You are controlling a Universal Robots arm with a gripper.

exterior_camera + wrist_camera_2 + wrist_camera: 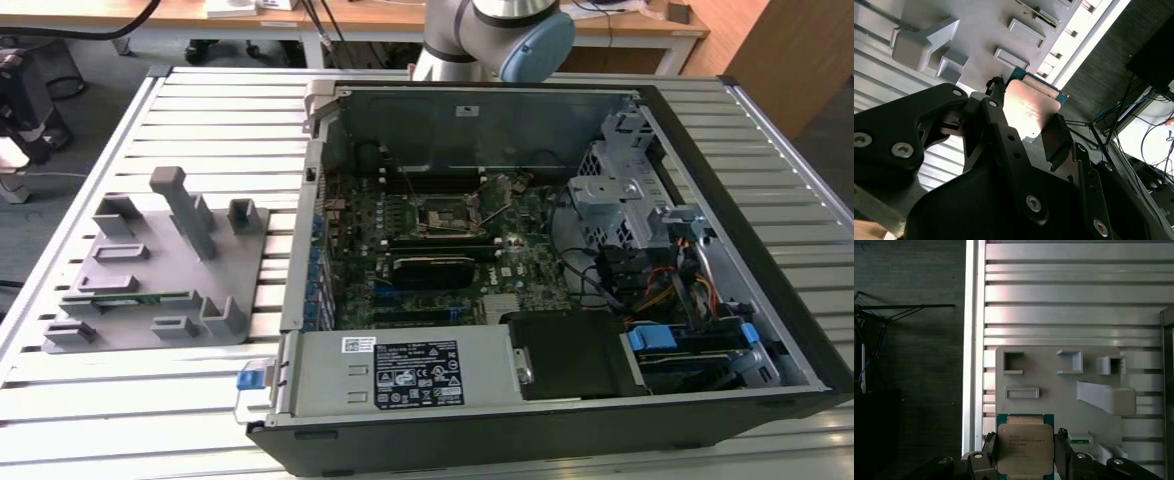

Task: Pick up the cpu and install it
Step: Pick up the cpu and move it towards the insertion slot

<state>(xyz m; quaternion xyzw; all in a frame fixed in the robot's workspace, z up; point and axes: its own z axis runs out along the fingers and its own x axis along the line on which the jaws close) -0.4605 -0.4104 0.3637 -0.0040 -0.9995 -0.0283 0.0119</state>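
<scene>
1. Silver-topped and green-edged, the cpu (1024, 447) sits squarely between the jaws of the gripper (1025, 452), its metal face turned up toward the first wrist view.
2. Both black fingers (1061, 452) press against opposite edges of the chip, so the jaws are clenched on it; the second wrist view shows the cpu (1029, 110) pinched in the gripper (1029, 122) the same way.
3. Beyond the jaws lies the grey fixture (1054, 390) with its empty pockets, resting on the slatted metal tabletop (1064, 290).
4. The jaws point straight down over that fixture, the chip held flat.
5. In the exterior view, the arm (501, 30) rises behind the open computer case (561, 260).
</scene>
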